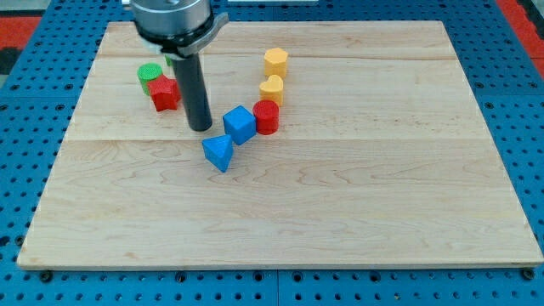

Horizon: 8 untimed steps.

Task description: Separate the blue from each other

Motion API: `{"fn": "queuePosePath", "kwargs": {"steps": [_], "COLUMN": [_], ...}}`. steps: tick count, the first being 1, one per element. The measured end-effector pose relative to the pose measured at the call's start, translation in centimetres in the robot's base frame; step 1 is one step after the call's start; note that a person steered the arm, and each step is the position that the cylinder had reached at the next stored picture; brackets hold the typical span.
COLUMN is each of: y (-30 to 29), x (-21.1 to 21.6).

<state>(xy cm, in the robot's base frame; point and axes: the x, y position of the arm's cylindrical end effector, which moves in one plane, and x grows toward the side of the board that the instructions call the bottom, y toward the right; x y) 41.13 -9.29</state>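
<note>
Camera view: wooden board (357,212) on blue pegboard, arm coming in from the far left. No fingers on this rig, so nothing to read as wide, narrow or holding; only the dark rod, and my tip (201,128) rests on the board just left of the blue pair. Blue cube (240,124) sits right of my tip, near but apparently not touching. Blue triangular block (218,153) lies nearer the camera and slightly left of the cube; the two blues look corner to corner, touching or almost so. Red cylinder (266,116) sits against the cube's right side, with a yellow block (272,88) just beyond it and a yellow hexagonal block (275,60) farther still. Far left: red block (164,93) with a green cylinder (150,73) behind it, both well apart from the blues. Judgement: the pair is not yet separated. The cube is boxed in on its right by the red cylinder, so pushing it rightward would drag that cluster along. The cleaner option seems to be the triangular block: bring my tip to its far side, into the gap by the cube, and push it toward the near edge where the board is open. Risk: its slanted faces may make it spin off the rod, so contact should be central and slow.
</note>
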Motion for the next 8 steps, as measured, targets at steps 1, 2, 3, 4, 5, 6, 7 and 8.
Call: {"fn": "queuePosePath", "kwargs": {"steps": [1, 2, 3, 4, 5, 6, 7, 8], "y": [2.6, 2.6, 2.7, 3.3, 3.4, -2.6, -3.0, -2.9], "x": [-0.6, 0.8, 3.4, 4.9, 5.1, 5.1, 7.5, 10.7]}}
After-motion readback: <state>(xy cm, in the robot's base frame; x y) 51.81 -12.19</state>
